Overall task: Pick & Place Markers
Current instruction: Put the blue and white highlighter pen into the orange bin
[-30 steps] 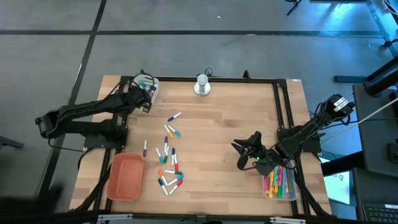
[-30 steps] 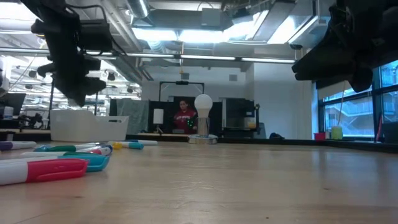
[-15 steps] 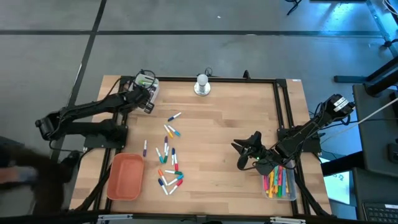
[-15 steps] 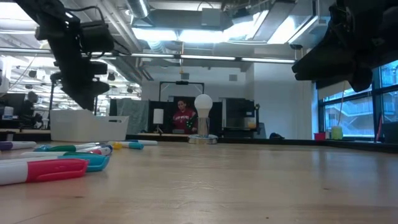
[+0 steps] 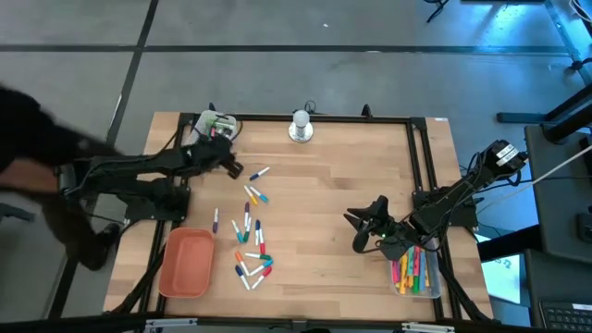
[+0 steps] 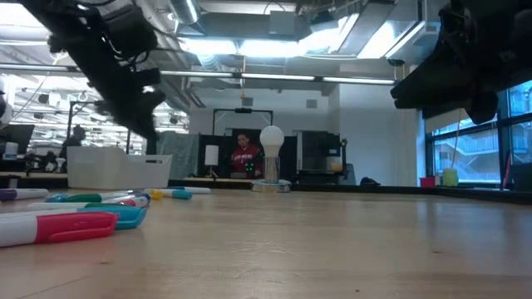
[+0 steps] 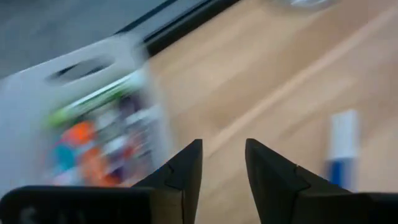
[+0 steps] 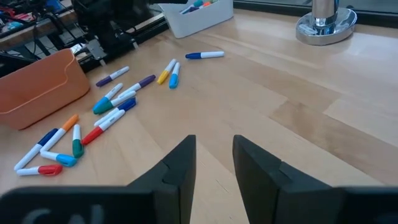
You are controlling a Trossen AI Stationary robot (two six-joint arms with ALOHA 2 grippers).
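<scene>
Wooden worktop [image 5: 324, 185] in the high view: markers [image 5: 252, 231] lie scattered left of centre, between a white tray [image 5: 215, 123] at the far left corner and an orange tray [image 5: 186, 263] at the near left edge. Left gripper [image 5: 230, 167] hangs just beside the white tray; right gripper [image 5: 357, 231] waits by a clear tray [image 5: 416, 270] of markers at the right edge. Worktop middle is open.

Low view: a person [image 6: 245, 156] stands far behind a lamp [image 6: 271, 158].

Left wrist view: fingers [image 7: 186, 171] slightly apart, holding nothing; one blue-capped marker [image 7: 342, 146] lies ahead.

Right wrist view: fingers [image 8: 180, 165] parted, empty.
</scene>
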